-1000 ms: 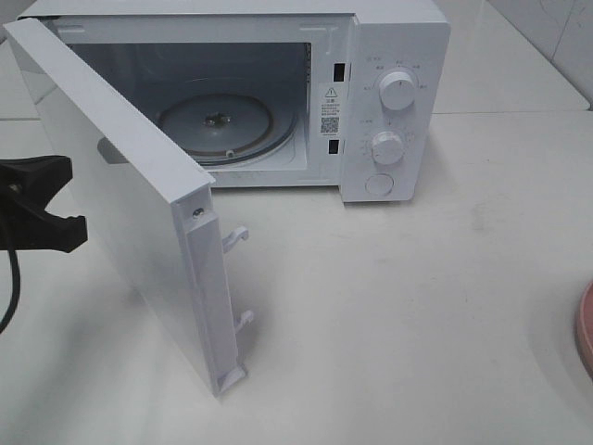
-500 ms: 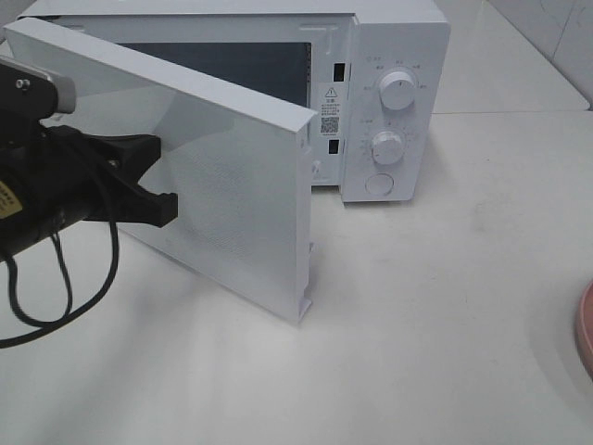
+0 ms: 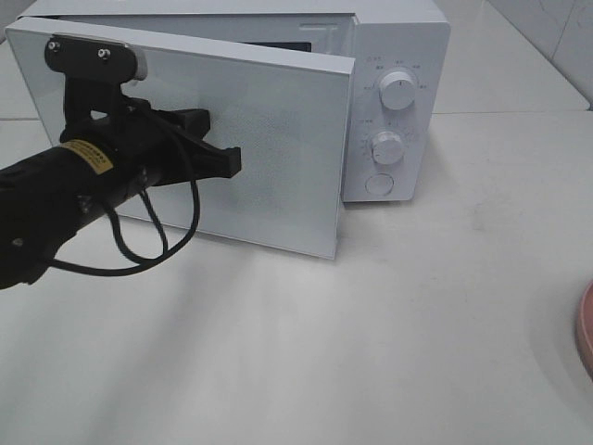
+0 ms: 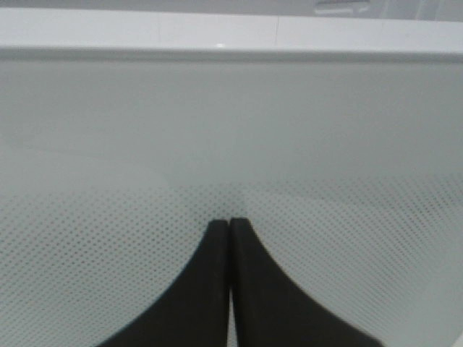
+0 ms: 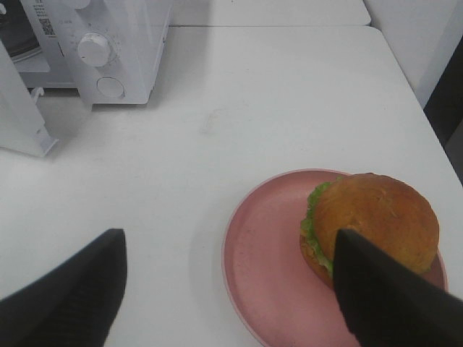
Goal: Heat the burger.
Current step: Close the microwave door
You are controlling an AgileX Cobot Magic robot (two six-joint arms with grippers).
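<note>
The burger (image 5: 376, 224), golden-brown bun over green lettuce, sits on a pink plate (image 5: 268, 275) in the right wrist view. My right gripper (image 5: 226, 238) hangs open above the plate, with one finger (image 5: 391, 296) overlapping the burger's near side. The high view shows only the plate's rim (image 3: 586, 329) at the right edge, and the burger is outside it. My left gripper (image 3: 236, 162) is shut, its tips (image 4: 229, 223) against the outside of the white microwave door (image 3: 278, 139). The door stands slightly ajar.
The white microwave (image 3: 394, 102) stands at the back of the white table (image 3: 417, 324), with two knobs and a round button on its right panel. The right wrist view also catches the microwave (image 5: 108, 36) and its door edge (image 5: 22, 116).
The microwave door has swung from wide open to almost closed. My left arm has moved right, towards the microwave, with its shut gripper on the door. The plate's rim has not moved.
</note>
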